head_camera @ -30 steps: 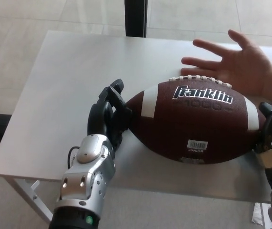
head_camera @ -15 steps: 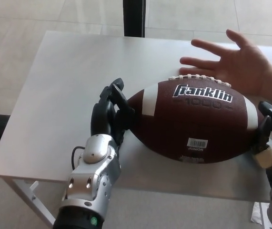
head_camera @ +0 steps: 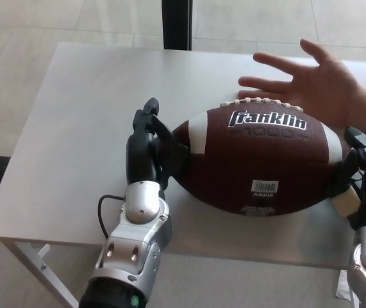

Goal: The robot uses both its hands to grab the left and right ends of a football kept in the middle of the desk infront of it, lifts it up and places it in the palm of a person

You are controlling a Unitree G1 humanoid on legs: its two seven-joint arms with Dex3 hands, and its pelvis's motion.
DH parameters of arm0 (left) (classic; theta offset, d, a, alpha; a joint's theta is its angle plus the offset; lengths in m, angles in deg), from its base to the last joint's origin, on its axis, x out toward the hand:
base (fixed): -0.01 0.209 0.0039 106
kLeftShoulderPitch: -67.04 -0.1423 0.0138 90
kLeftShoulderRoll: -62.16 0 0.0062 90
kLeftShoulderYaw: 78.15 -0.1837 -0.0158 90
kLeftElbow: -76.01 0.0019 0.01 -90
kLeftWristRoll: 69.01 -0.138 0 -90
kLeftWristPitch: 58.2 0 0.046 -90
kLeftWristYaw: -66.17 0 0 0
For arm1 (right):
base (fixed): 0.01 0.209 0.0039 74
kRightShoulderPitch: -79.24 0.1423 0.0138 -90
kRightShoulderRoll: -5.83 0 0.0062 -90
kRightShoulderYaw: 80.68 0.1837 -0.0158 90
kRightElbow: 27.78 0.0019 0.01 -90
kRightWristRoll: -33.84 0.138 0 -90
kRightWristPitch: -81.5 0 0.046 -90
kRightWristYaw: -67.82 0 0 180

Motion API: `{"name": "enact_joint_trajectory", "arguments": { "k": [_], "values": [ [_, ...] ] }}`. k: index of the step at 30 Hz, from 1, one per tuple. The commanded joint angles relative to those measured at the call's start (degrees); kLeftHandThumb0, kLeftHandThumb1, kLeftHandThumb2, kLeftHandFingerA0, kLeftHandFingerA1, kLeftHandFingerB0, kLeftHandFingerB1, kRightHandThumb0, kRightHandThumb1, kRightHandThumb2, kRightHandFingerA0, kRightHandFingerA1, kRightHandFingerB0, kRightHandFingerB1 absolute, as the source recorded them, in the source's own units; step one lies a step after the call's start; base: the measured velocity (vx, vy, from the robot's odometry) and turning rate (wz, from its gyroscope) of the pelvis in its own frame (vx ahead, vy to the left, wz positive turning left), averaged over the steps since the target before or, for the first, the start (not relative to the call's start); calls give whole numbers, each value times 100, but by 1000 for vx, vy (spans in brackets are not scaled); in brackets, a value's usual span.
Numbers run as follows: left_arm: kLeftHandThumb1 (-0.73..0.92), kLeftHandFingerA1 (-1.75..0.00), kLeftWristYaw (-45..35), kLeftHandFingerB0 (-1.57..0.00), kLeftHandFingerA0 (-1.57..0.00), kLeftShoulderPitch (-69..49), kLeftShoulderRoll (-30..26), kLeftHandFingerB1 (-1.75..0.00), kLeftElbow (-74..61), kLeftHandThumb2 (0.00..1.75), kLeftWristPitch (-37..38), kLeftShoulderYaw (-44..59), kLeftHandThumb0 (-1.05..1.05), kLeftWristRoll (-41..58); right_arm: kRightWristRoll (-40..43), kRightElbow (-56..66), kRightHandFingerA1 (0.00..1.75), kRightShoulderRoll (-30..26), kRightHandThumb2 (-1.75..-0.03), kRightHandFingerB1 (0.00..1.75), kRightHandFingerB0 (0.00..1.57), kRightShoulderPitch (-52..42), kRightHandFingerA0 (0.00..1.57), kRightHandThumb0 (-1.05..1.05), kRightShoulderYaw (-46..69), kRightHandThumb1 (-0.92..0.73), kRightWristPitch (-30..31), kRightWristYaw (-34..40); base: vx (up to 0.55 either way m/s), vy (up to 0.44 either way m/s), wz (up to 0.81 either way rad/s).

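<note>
Pale surface point(head_camera: 80, 128) carries your football point(head_camera: 259, 163), light, firm and slick. Left robot hand point(head_camera: 149, 154) and right robot hand point(head_camera: 361, 173) each clamp a tapered end; squeeze there.

A pale grey, rectangular table point(head_camera: 86, 128) is seen from above, set on a floor point(head_camera: 16, 25) of light tiles. 1 white metal leg point(head_camera: 38, 263) is visible under the near left corner. A dark upright post point(head_camera: 176, 22) is seen behind the far edge. Only 1 object is found over the top: a brown football point(head_camera: 259, 160) with white stripes and white lettering, placed lengthwise over the right front part, close to the near edge. A soft shadow is cast under it. Whether its underside touches the top cannot be told. The left half of the top is left bare.
</note>
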Motion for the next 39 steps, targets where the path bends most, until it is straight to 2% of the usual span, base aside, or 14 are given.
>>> {"name": "enact_joint_trajectory", "arguments": {
  "k": [1,2,3,6,9,15,16,17,19,20,22,27,28,39],
  "values": [
    [86,-52,176,0,0,101,932,-27,362,125,344,-680,-74,-445,-884,-158,62,182,-71,37,45,567,40,-91,-940,-92,30,-40,0,0,0],
    [92,-56,216,-3,-8,166,941,-24,382,91,386,-665,-83,-441,-922,-129,62,154,-73,37,43,617,39,-93,-945,-92,83,-18,0,0,0],
    [90,-59,225,0,-10,194,943,-27,385,126,398,-662,-82,-436,-907,-132,62,158,-71,36,44,643,40,-92,-931,-92,96,-6,0,0,0],
    [89,-53,245,-4,-3,396,917,-28,426,107,346,-626,-85,-443,-795,-27,68,224,-113,50,39,768,43,-89,-846,-72,308,34,0,0,0],
    [89,-44,202,-4,-2,716,811,-28,505,128,290,-598,-77,-494,-663,51,58,287,-68,34,45,945,41,-90,-732,-90,344,48,0,0,0],
    [89,-57,224,-5,-8,1138,747,-34,634,114,176,-443,-86,-435,-710,-113,65,295,-67,37,47,1228,47,-92,-650,-90,186,250,0,0,0],
    [92,-59,230,0,-11,1167,738,-31,628,128,148,-429,-87,-430,-723,-92,69,314,-112,49,40,1236,48,-88,-647,-70,194,289,0,0,0],
    [83,-55,189,0,-2,1177,734,-36,658,125,181,-397,-76,-388,-815,-118,65,271,-69,38,48,1251,50,-91,-686,-91,156,324,0,0,0],
    [90,-60,149,0,-12,1191,722,-33,666,127,180,-386,-88,-366,-725,-100,65,344,-67,38,50,1259,47,-92,-601,-88,190,367,0,0,0],
    [80,-55,112,-2,-2,1197,720,-37,687,123,202,-363,-76,-330,-738,-101,67,345,-111,50,43,1261,46,-88,-598,-69,203,383,0,0,0],
    [92,-55,79,-6,-9,1241,711,-35,732,85,216,-302,-89,-264,-762,-54,64,347,-67,38,48,1259,46,-91,-591,-89,231,396,0,0,0],
    [80,-58,71,0,-10,1289,652,-44,768,121,267,-305,-87,-284,-665,-43,63,413,-67,38,49,1276,47,-88,-498,-87,140,425,0,0,0],
    [92,-53,56,-7,-8,1312,632,-37,785,80,257,-301,-89,-284,-655,-27,65,421,-86,44,45,1276,47,-93,-488,-70,163,414,0,0,0],
    [92,-54,-42,-21,-21,1841,371,-37,886,74,166,-267,-94,-296,-584,76,63,368,-67,39,43,1687,48,-85,-291,-88,208,364,0,0,0]
  ]
}}
